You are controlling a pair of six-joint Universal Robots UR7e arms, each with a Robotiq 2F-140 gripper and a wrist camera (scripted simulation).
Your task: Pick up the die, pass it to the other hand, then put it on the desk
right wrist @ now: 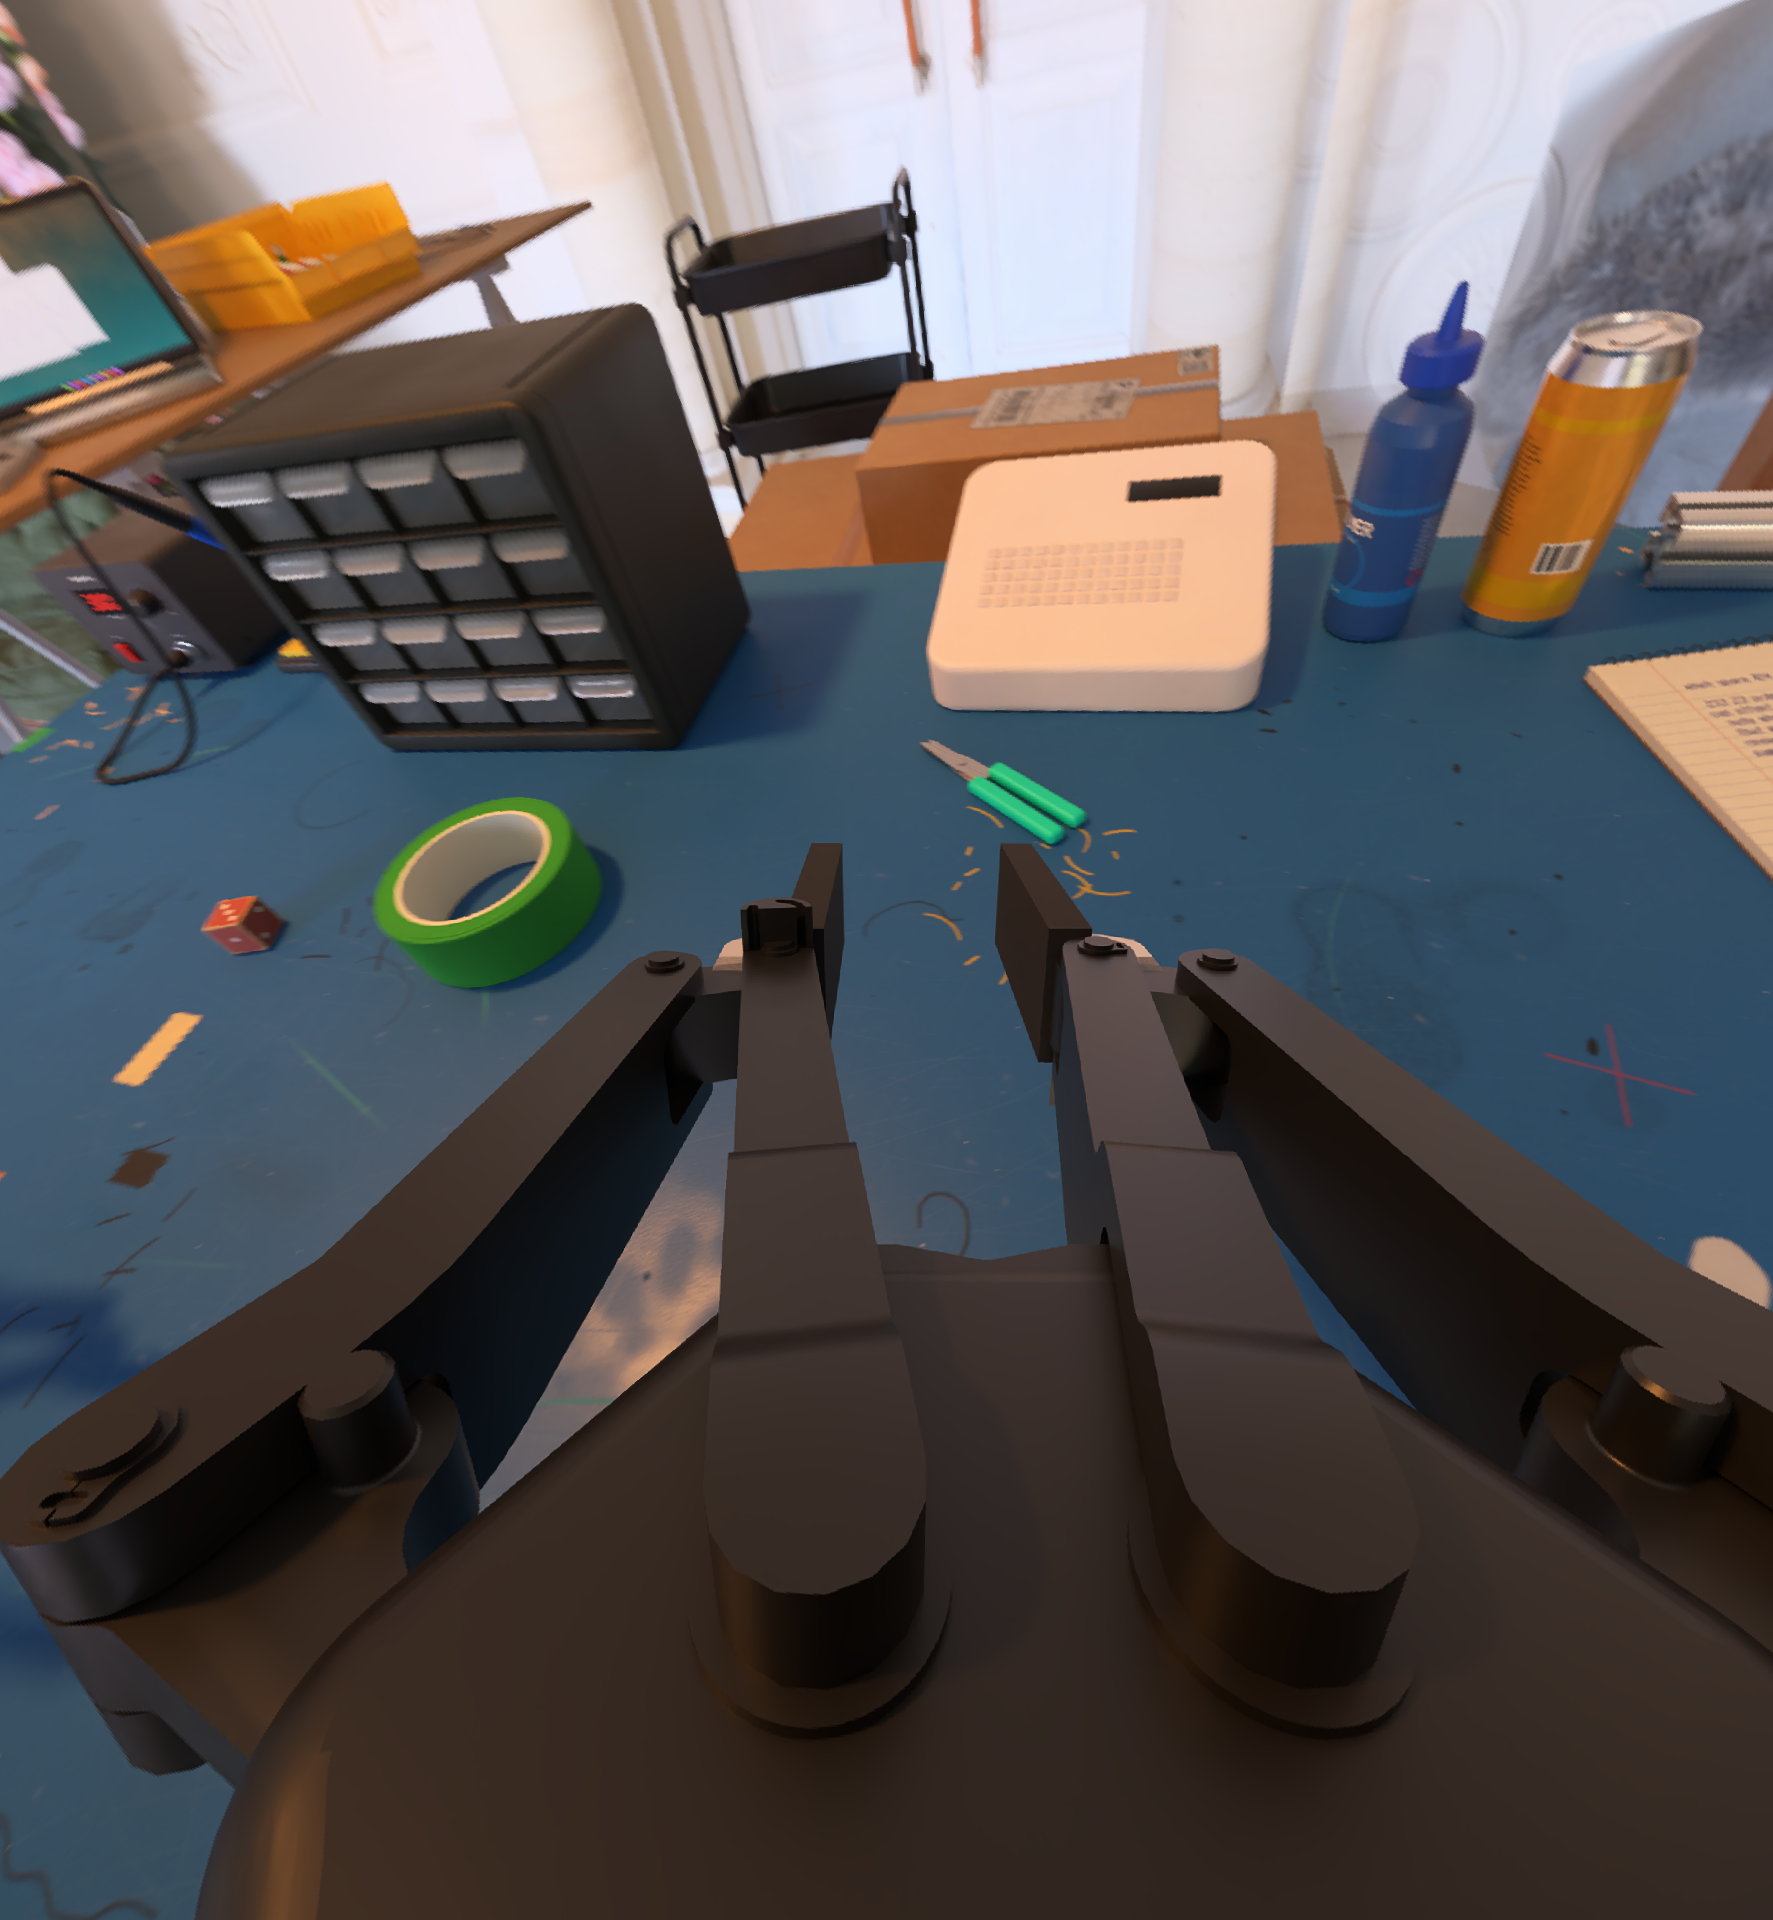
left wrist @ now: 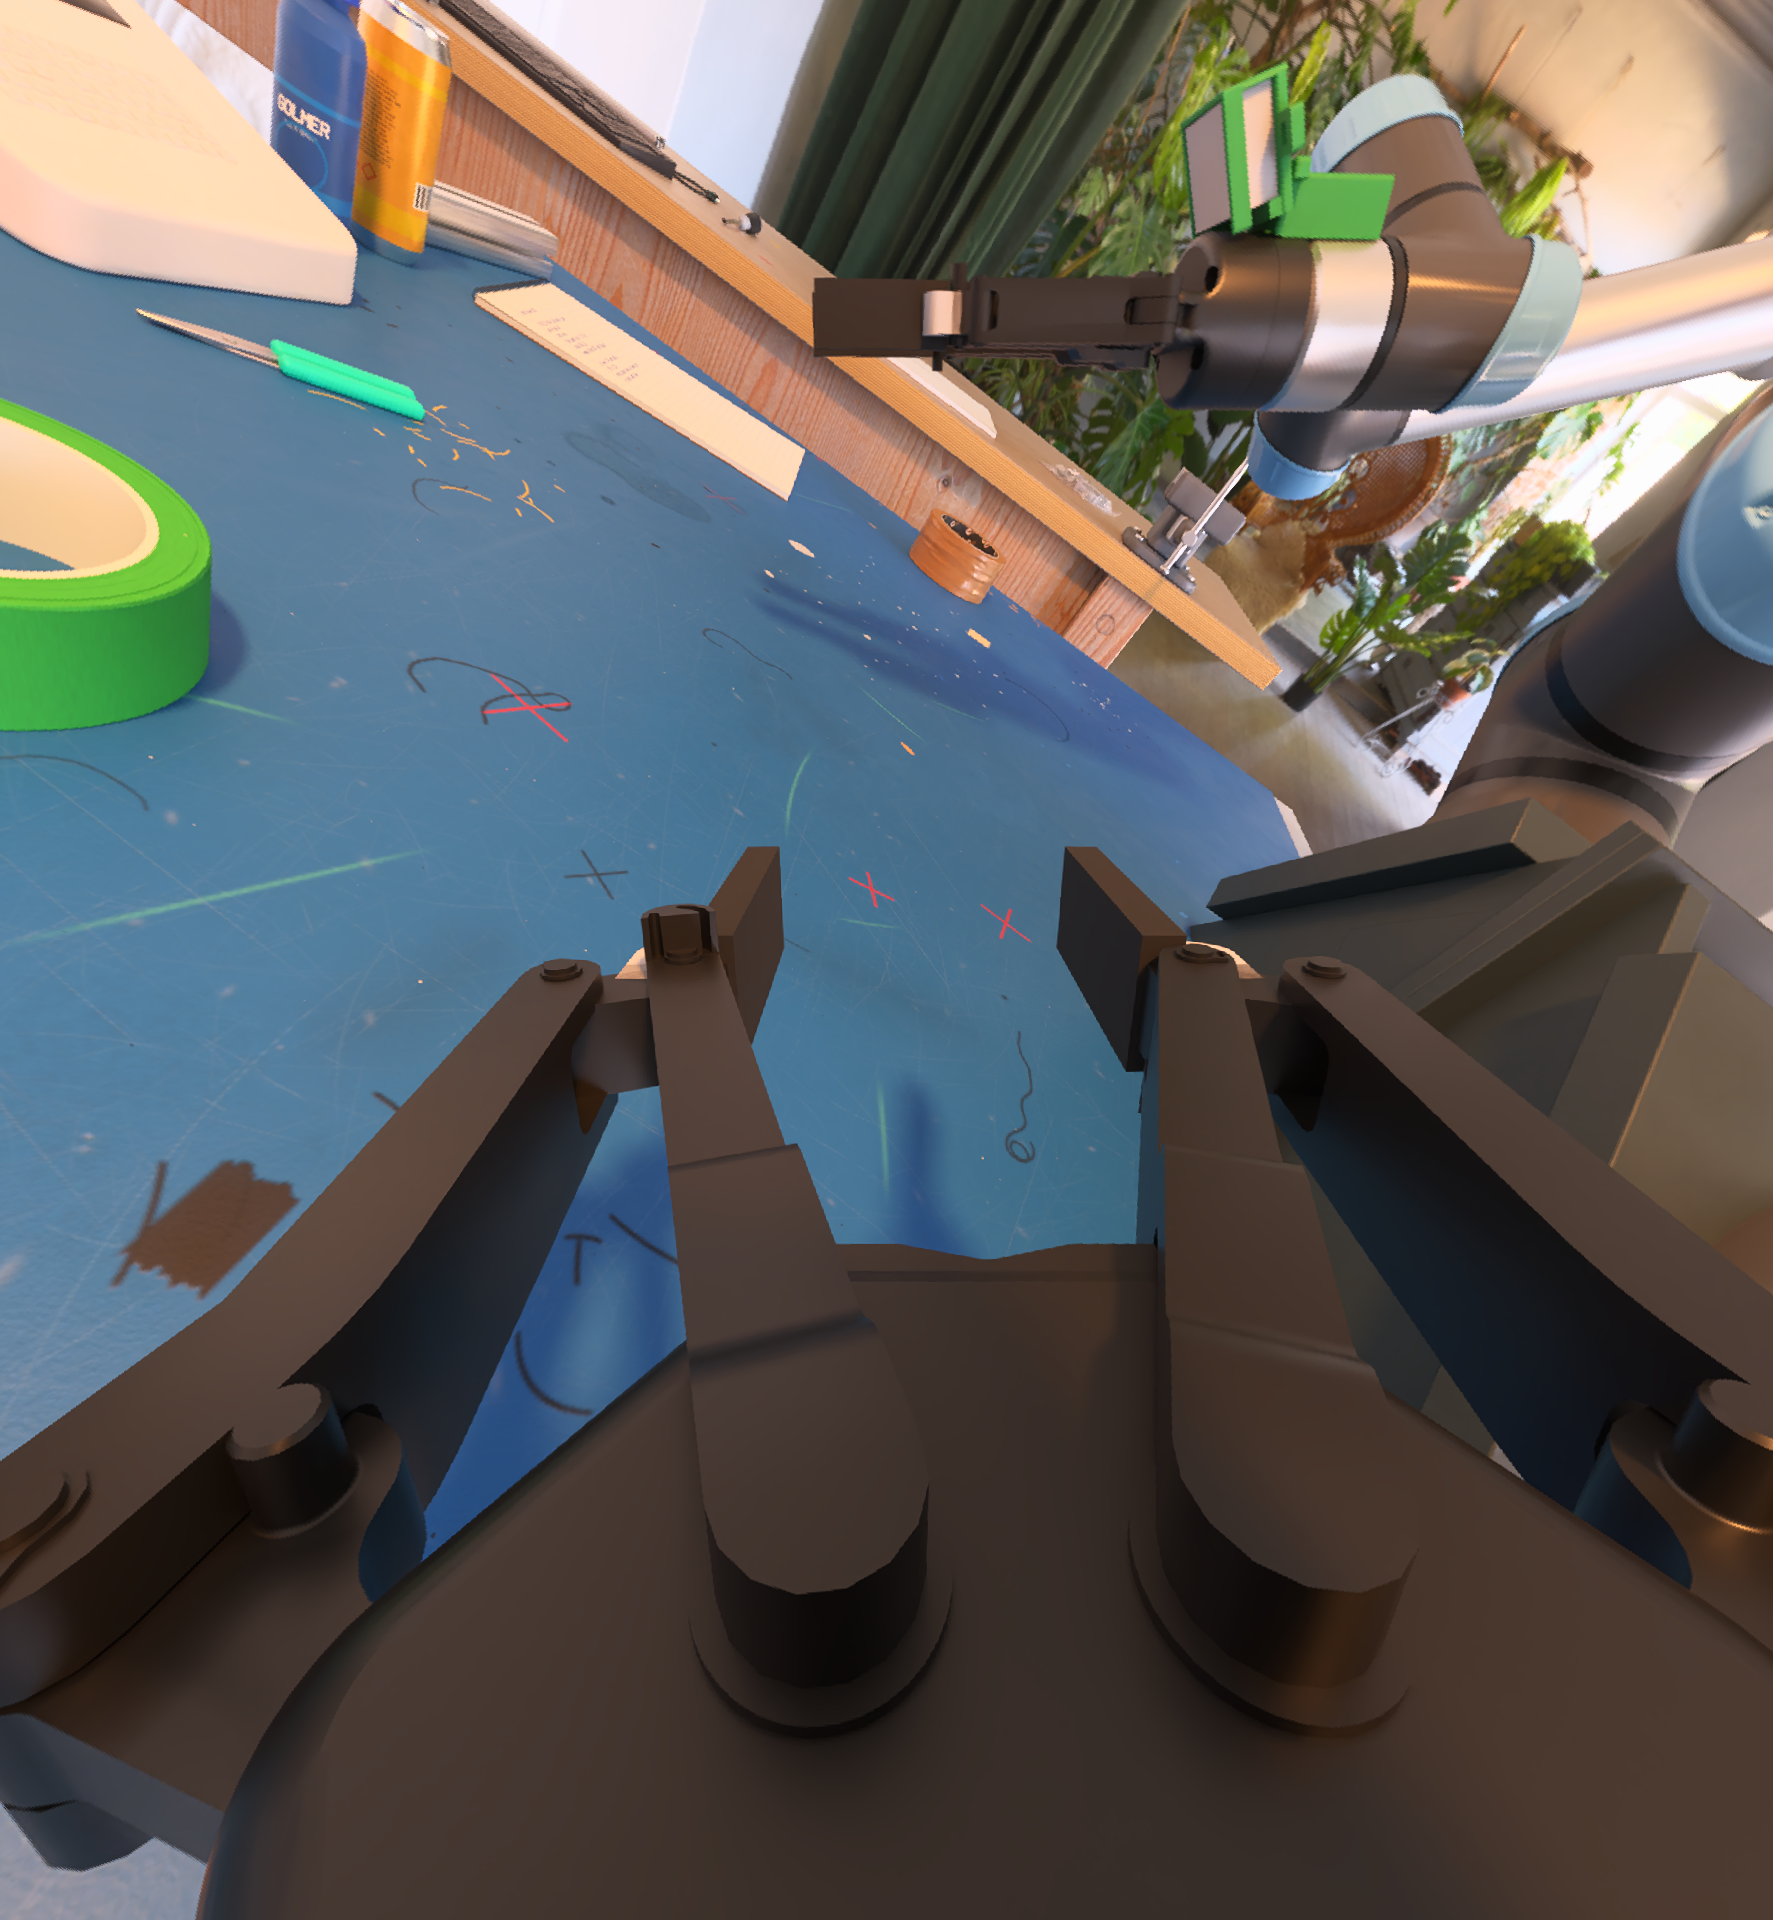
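Note:
A small red die (right wrist: 242, 924) with white pips lies on the blue desk mat, left of the green tape roll (right wrist: 487, 904) in the right wrist view. My right gripper (right wrist: 921, 909) is open and empty, above the mat, well to the right of the die. My left gripper (left wrist: 921, 914) is open and empty over bare blue mat (left wrist: 653, 790). The die does not show in the left wrist view. The right arm and its gripper (left wrist: 861, 317) show there at the upper right, above the desk's far edge.
Green-handled scissors (right wrist: 1012, 795), a white box (right wrist: 1105, 582), a blue bottle (right wrist: 1401, 488), an orange can (right wrist: 1578, 468) and a notepad (right wrist: 1744, 758) lie ahead. A black drawer cabinet (right wrist: 466, 540) stands behind the tape. A small brown cap (left wrist: 955, 556) sits near a wooden edge.

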